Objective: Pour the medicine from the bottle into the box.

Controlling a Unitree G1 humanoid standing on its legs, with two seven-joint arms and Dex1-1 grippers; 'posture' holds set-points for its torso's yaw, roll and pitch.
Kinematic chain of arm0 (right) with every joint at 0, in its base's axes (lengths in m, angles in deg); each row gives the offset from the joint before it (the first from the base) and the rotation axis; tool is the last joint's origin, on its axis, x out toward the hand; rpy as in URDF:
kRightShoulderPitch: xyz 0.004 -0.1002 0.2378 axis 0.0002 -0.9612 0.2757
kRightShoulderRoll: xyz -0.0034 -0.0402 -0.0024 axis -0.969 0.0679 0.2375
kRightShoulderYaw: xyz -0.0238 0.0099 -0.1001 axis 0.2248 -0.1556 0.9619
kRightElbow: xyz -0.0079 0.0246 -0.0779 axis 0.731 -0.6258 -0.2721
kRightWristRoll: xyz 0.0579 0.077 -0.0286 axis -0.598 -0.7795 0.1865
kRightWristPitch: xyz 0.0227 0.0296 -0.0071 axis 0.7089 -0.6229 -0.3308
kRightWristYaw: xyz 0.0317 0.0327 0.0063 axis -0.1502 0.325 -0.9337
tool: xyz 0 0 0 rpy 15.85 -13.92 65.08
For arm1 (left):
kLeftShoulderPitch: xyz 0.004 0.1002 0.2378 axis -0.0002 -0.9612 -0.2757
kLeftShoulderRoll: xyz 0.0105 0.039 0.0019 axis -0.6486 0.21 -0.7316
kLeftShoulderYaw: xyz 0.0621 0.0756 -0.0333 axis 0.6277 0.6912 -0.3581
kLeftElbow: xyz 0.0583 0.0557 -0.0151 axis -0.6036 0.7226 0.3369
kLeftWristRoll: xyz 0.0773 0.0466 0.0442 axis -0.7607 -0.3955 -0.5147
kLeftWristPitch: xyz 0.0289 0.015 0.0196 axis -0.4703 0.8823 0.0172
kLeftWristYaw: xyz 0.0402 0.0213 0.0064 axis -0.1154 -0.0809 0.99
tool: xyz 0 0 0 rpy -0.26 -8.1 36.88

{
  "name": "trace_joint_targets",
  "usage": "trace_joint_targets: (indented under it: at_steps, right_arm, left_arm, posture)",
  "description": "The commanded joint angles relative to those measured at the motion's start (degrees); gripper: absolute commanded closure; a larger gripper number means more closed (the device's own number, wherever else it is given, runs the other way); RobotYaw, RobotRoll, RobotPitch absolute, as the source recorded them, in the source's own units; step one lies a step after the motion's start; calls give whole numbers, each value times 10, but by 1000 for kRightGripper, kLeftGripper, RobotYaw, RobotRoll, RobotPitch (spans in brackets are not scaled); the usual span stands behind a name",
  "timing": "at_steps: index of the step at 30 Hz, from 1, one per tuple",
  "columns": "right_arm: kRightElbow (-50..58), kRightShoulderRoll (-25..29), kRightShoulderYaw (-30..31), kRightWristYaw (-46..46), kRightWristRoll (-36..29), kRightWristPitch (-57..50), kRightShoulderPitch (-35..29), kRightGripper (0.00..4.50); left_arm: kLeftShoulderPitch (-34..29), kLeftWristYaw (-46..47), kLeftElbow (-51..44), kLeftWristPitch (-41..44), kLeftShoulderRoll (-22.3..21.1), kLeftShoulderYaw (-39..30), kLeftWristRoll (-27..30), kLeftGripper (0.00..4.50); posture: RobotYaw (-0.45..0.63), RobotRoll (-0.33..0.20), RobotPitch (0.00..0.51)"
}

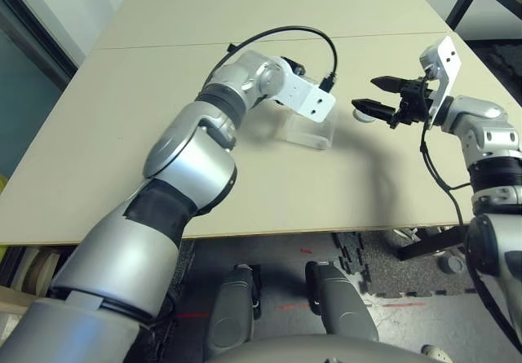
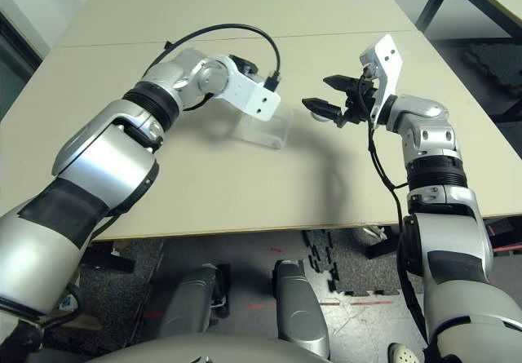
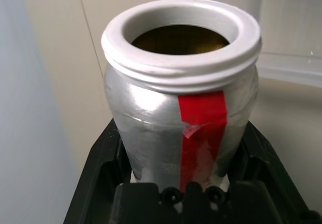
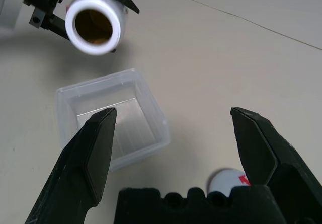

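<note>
Left gripper [image 3: 181, 183] has its jaws clamped tight on the bottle [image 3: 181, 108], one black finger [image 3: 103, 168] on each side of the silver body. The bottle is uncapped, its white threaded mouth wide open with a dark brownish inside. A strip of red tape runs down its side, and there is no writing or brand to read on it. In the right wrist view, the bottle [image 4: 94, 22] sits at the upper left of the frame, tipped so its open mouth faces the camera, hanging in the air just off the box's far corner.

The box [image 4: 113, 118] is left of centre in that view: clear plastic, rounded corners, flat on the beige table [image 1: 163, 77], nothing visible inside. In the left eye view the box [image 1: 310, 130] lies at centre, directly under the left wrist.

Right gripper [image 1: 377, 94] hovers at right of centre in the left eye view, jaws spread wide, gripping nothing. Between its fingers [image 4: 95, 153] at the lower edge of the right wrist view, the cap [image 4: 229, 181] peeks out, a small white round thing with a red mark, resting on the table
</note>
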State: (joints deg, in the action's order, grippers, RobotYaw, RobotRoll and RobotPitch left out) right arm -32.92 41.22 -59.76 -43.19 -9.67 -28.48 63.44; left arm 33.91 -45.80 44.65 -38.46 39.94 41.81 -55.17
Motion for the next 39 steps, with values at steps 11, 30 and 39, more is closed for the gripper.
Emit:
trace_joint_targets:
  at_steps: [11, 30, 39]
  right_arm:
    - [-12, -13, 7, -11, 4, 1, 10, 0]
    - [-5, -17, 5, -16, 5, -2, -1, 0]
    - [7, -10, 11, -36, 7, -4, -9, 0]
  left_arm:
    - [-141, -7, -109, 83, -41, -295, 300, 1818]
    - [-400, 77, -270, 8, -42, -377, 411, 1818]
    - [-411, 79, -244, 19, -45, -369, 408, 1818]
  posture:
    - [11, 0, 126]
    - [5, 0, 120]
    - [-8, 0, 124]
